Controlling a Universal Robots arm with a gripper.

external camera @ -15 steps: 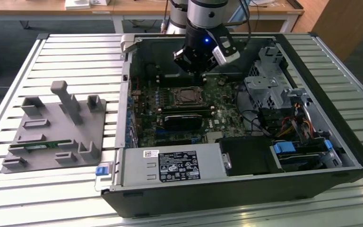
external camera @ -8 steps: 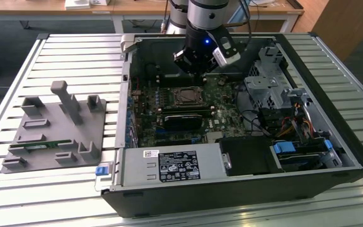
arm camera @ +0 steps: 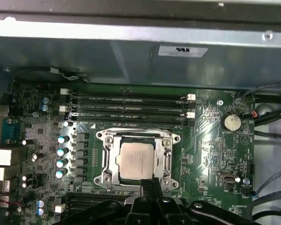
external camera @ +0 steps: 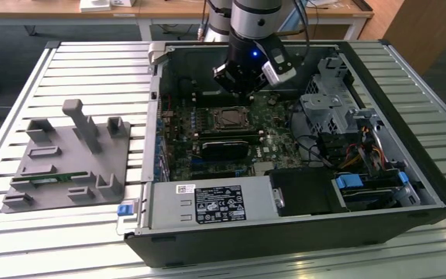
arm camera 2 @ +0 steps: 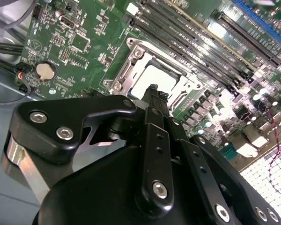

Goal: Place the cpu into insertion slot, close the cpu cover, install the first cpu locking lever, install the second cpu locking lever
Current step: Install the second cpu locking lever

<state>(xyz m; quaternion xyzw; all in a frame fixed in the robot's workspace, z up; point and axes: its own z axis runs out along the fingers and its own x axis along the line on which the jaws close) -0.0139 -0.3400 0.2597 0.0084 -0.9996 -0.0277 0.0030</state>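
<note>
The cpu lies flat in the insertion slot on the green motherboard, its silver-grey top showing. The cpu cover lies down around it, and the chip shows through its window. The locking levers along the socket's sides lie down. My gripper hangs just above the socket's edge, its black fingers together in one narrow tip with nothing between them. In the exterior view it stands inside the open case, above the far side of the socket.
Long memory slots run beside the socket. A black card sits on its near side. A drive cage with cables stands at the exterior view's right and a power supply in front. A grey fixture lies outside the case.
</note>
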